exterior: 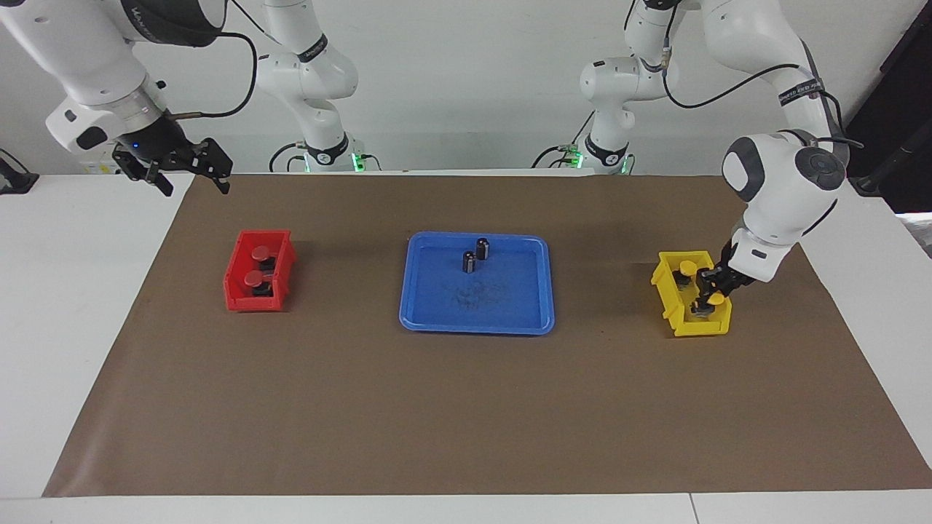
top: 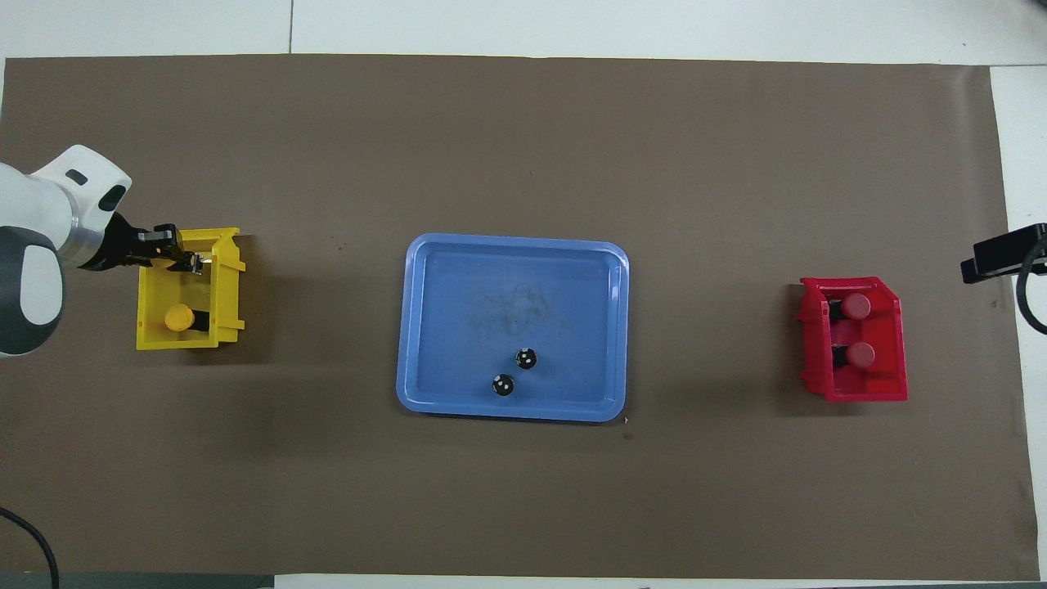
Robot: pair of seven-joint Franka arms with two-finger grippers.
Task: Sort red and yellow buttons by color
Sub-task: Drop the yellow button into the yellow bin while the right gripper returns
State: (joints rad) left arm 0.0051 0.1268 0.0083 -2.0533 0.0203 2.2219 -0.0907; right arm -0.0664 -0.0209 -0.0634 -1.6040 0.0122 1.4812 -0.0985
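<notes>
Two red buttons (exterior: 261,252) (exterior: 253,278) sit in the red bin (exterior: 240,298); from overhead they show as red buttons (top: 856,306) (top: 860,354). My right gripper (exterior: 191,178) hangs open and empty in the air, high above the red bin. One yellow button (exterior: 686,268) lies in the yellow bin (exterior: 673,306). My left gripper (exterior: 710,292) is shut on a second yellow button (exterior: 717,298), lowered into the bin's end away from the robots. From overhead, the left gripper (top: 181,260) covers that end and the loose yellow button (top: 178,316) shows.
A blue tray (exterior: 437,320) lies mid-table between the bins, holding two small dark cylinders (exterior: 482,248) (exterior: 469,261) with silvery tops. Brown mat covers the table, with white table edge around it.
</notes>
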